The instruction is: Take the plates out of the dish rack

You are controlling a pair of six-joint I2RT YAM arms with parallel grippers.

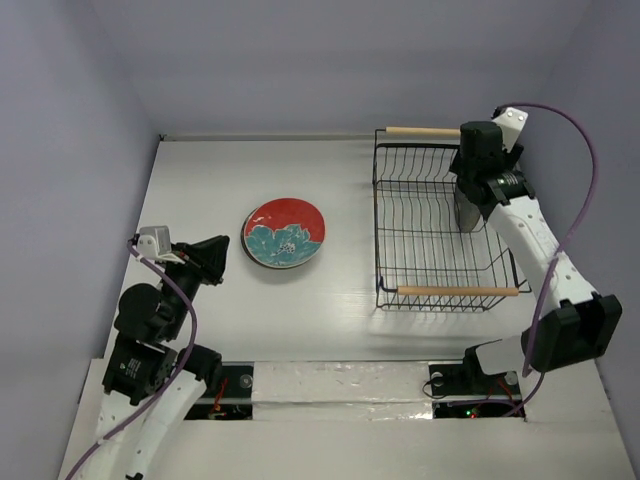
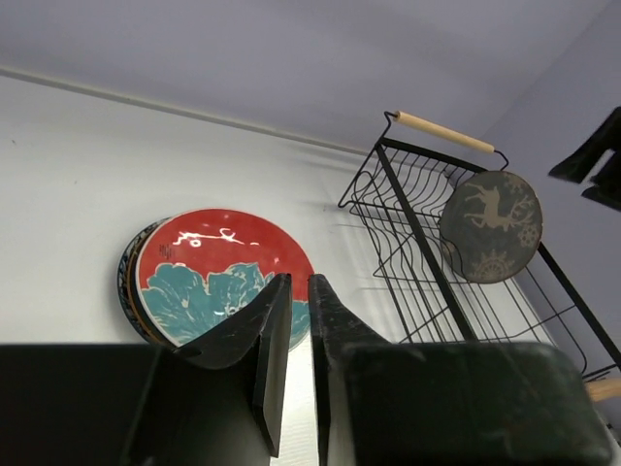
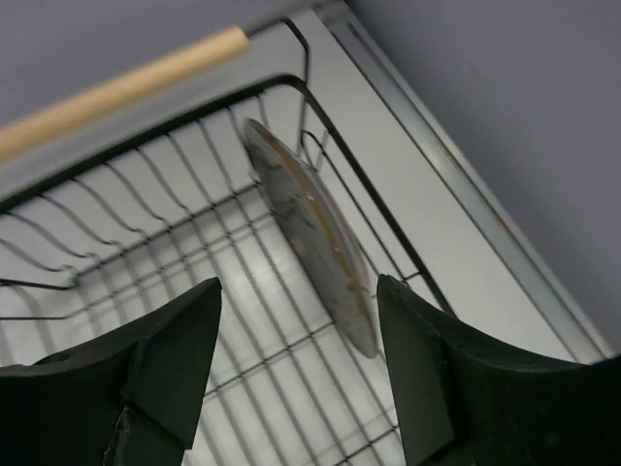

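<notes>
Red-topped plate stack (image 1: 285, 233) is being kept on table (image 1: 200, 180); last deer plate (image 3: 315, 233) is being left racked under released right gripper (image 3: 299, 291).

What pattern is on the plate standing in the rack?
Dark grey plate, pale deer design; left wrist view.

Rt wrist cam: grey deer plate (image 3: 320, 252) sits edge-on, pattern unreadable. Dish rack (image 3: 233, 291) chopped off left & bottom, right pincer (image 3: 299, 291) finger bases run past the bottom edge. Top cam: that plate's nearly all under the right arm's wrist (image 1: 485, 165), only a dark sliver out, pincer buried there too. Red plate (image 1: 285, 228) covers the plates beneath (image 2: 126, 282), just rims peeking, count can't tell. Lt wrist cam: left pincer (image 2: 299, 282) blocks red plate's lower edge; rack's near handle (image 2: 606, 388) barely a corner at the border.
</notes>
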